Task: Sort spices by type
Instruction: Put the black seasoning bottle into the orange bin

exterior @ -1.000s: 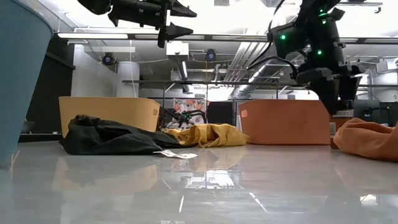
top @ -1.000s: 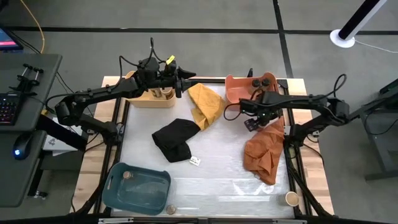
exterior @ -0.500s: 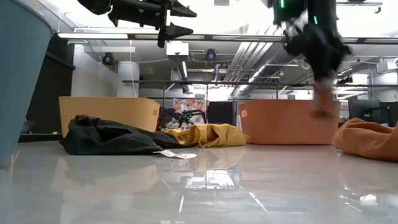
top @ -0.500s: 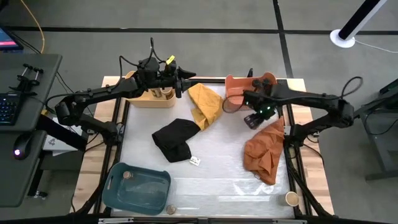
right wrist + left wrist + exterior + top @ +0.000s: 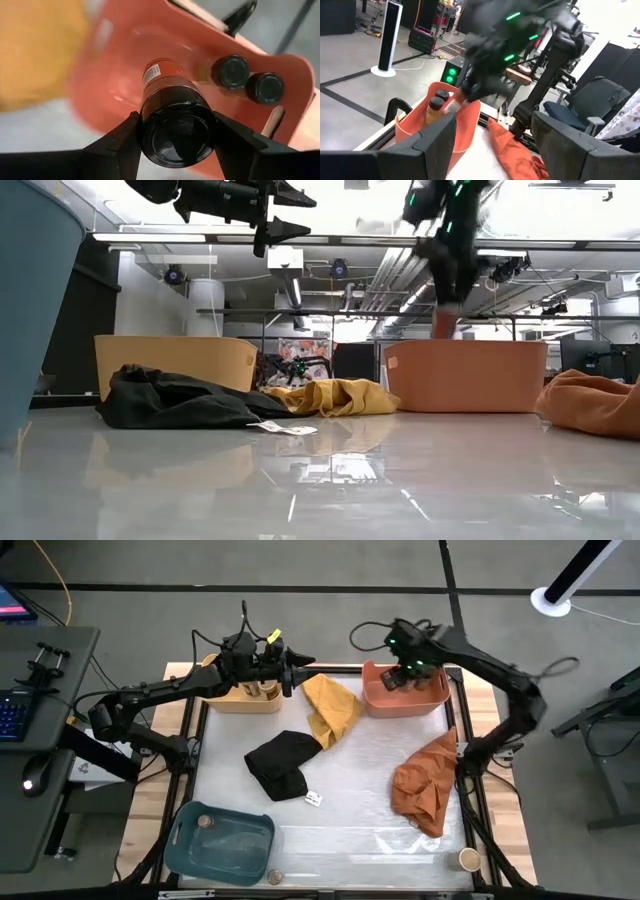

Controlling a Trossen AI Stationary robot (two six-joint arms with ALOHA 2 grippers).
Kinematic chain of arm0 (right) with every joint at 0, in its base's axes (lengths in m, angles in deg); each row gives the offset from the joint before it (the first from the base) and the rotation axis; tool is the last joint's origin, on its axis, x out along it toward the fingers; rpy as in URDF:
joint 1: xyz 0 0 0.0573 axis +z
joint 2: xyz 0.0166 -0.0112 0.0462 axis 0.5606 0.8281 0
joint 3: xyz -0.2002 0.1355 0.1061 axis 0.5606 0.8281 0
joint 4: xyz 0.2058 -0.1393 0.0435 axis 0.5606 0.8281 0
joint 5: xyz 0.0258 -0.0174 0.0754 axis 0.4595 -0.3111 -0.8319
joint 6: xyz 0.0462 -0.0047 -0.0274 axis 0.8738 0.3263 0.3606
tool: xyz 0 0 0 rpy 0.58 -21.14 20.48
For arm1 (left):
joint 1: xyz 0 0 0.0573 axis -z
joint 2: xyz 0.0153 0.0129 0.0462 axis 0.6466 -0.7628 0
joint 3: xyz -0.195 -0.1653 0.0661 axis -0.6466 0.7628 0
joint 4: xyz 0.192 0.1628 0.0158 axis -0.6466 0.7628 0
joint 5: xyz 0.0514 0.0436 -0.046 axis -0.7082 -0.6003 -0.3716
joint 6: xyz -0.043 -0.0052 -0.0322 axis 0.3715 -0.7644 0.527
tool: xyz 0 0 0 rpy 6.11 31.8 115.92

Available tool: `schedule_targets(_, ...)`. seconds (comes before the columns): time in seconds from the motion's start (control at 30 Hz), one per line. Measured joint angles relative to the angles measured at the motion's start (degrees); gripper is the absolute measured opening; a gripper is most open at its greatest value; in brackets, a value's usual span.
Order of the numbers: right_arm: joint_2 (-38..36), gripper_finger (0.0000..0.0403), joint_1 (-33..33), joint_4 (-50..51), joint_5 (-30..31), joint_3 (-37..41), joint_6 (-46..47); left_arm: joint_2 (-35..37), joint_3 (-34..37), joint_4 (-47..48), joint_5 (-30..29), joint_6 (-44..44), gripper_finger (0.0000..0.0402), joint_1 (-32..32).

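I see right pincer (image 5: 177,131) clamped on a black-capped spice jar (image 5: 172,112) over the orange bin (image 5: 405,700) at 1 o'clock | two black-capped jars (image 5: 252,80) inside it | left pincer (image 5: 305,669) apart, at 11 o'clock above the bench (image 5: 350,830)

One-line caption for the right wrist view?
Right tool holds a black-capped spice jar above the orange bin, where two black-capped jars already stand.

Robotics lab: exposed ceiling ducts (image 5: 400,270), keyboard desk (image 5: 40,690), taped concrete floor (image 5: 330,565)
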Motion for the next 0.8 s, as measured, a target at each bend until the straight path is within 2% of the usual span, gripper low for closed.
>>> schedule_targets(0.2,11.9,0.0198,-4.6,-6.4,0.7,0.4,-6.4,0.0,0.0,0.0,0.0,1.5,0.0246,0.0)
schedule_targets(0.37,18.4,0.0198,-7.2,-7.9,1.2,0.4,-6.0,0.0,0.0,0.0,0.0,1.5,0.0246,0.0)
schedule_targets(0.67,20.2,0.0199,-9.0,-9.5,3.0,0.4,-2.2,0.0,0.0,0.0,0.0,1.5,0.0246,0.0)
schedule_targets(0.8,20.1,0.0249,-9.8,-9.1,2.0,0.4,-2.2,0.0,0.0,0.0,0.0,1.5,0.0246,0.0)
